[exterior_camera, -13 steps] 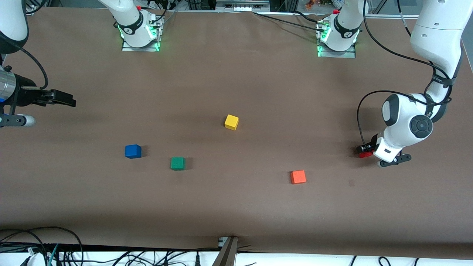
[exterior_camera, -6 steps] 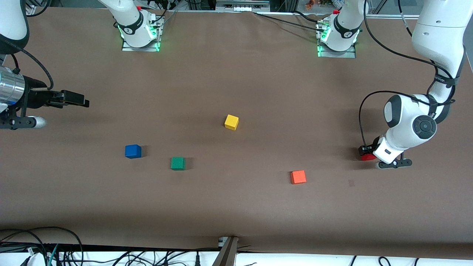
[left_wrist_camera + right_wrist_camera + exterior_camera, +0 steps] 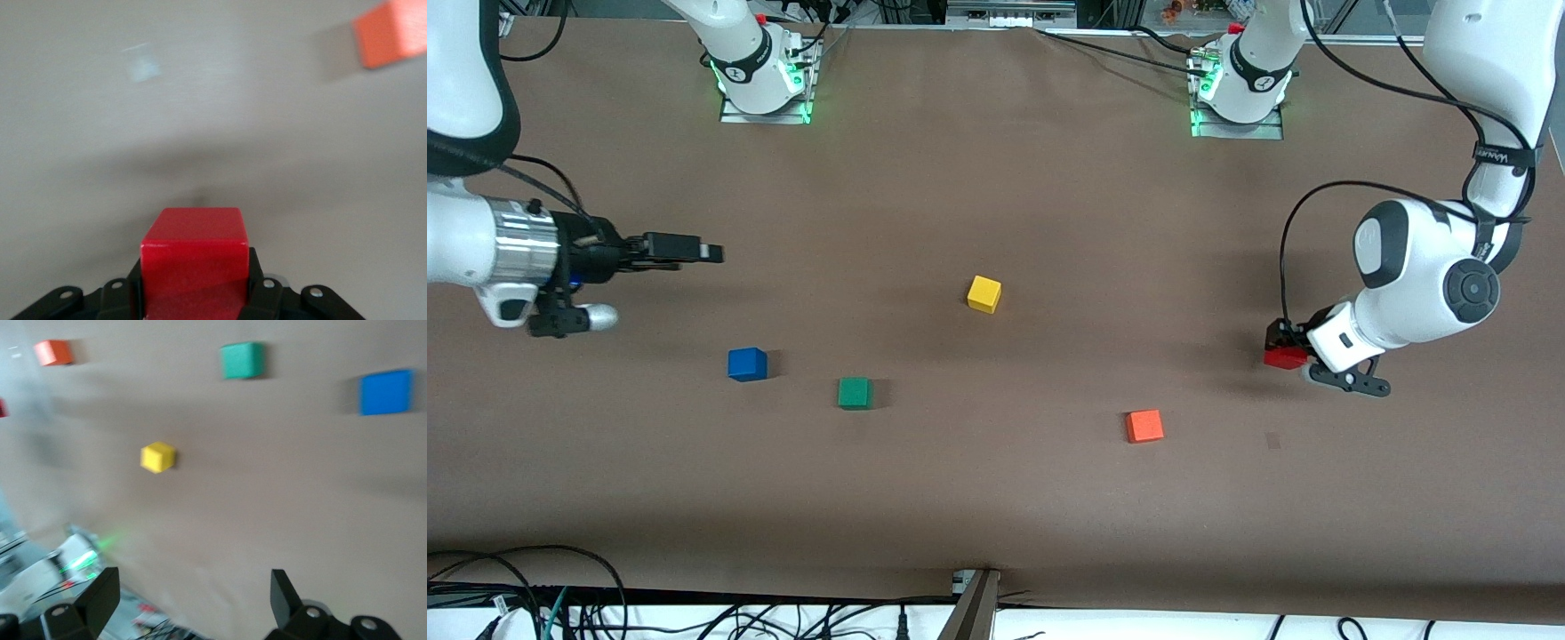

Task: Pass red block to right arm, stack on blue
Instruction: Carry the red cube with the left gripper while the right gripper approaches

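The red block (image 3: 1284, 358) is clamped in my left gripper (image 3: 1288, 347), held well above the table at the left arm's end. In the left wrist view the block (image 3: 193, 257) fills the space between the black fingers (image 3: 263, 290). The blue cube (image 3: 747, 364) sits on the table toward the right arm's end; it also shows in the right wrist view (image 3: 385, 391). My right gripper (image 3: 698, 252) is open and empty, held slanting down, high in the air over bare table, apart from the blue cube. Its two fingertips (image 3: 105, 587) stand wide apart.
A green cube (image 3: 855, 392) lies beside the blue one, toward the left arm's end. A yellow cube (image 3: 983, 293) sits mid-table. An orange cube (image 3: 1144, 426) lies nearer the front camera than the left gripper. Cables hang past the table's front edge.
My left gripper has lifted the red block off the table and shifted it slightly toward the middle. My right gripper has moved toward the table's middle.
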Available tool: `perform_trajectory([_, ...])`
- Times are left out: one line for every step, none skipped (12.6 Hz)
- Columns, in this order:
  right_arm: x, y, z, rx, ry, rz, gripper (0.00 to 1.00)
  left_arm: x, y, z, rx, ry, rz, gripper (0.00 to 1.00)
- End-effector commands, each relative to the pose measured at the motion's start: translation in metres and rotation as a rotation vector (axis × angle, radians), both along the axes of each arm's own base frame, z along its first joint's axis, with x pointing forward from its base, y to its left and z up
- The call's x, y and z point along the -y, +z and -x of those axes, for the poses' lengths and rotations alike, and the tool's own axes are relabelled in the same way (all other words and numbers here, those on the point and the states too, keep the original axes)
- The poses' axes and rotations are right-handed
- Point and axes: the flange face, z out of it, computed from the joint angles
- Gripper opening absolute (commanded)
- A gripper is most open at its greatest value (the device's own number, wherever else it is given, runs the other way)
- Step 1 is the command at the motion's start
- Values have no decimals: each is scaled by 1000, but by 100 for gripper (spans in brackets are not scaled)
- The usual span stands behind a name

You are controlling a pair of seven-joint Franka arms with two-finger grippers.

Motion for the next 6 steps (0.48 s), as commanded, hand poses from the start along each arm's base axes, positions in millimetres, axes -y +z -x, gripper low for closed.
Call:
perform_trajectory([-16,-12,-8,-46,-14,-162,100,9,16,-1,65,-167,191,0])
perform_trajectory([-27,-20,-11,-61,-19,-206,100,18,15,-5,110,-245,279,0])
perform_trajectory([-39,-27,-14,-76,-21,-250,100,24,13,-5,140,-294,335,0])
perform_trajectory([-50,-38,-17,-100,-26,-297,100,37,13,-5,172,-345,395,0])
perform_trajectory([-62,-47,-19,-118,-30,-345,100,46,9,-5,206,-380,460,0])
perform_trajectory([-72,-56,-23,-128,-34,-408,100,53,4,-5,242,-405,524,0])
